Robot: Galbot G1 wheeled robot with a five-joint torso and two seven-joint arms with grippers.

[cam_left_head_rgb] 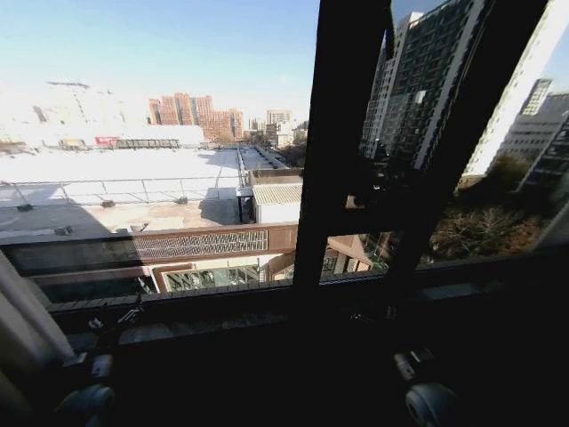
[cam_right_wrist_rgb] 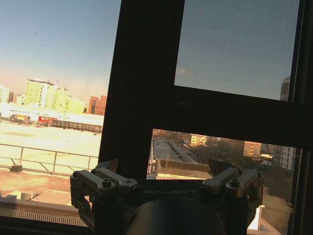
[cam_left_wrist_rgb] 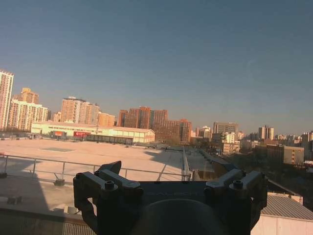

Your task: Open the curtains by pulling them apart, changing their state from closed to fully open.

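Left claw (cam_left_wrist_rgb: 168,188) spread and empty, pale curtains (cam_left_head_rgb: 22,311) bunched at window's left edge

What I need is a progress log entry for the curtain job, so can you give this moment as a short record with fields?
curtain: pale fabric gathered at the left edge of the head view, off the glass
window frame: dark upright bar, with city rooftops visible outside
left hand: low, facing the open pane, fingers apart, holding nothing
right hand: low, facing the frame bar, fingers apart, holding nothing
contact: neither hand touches the curtain
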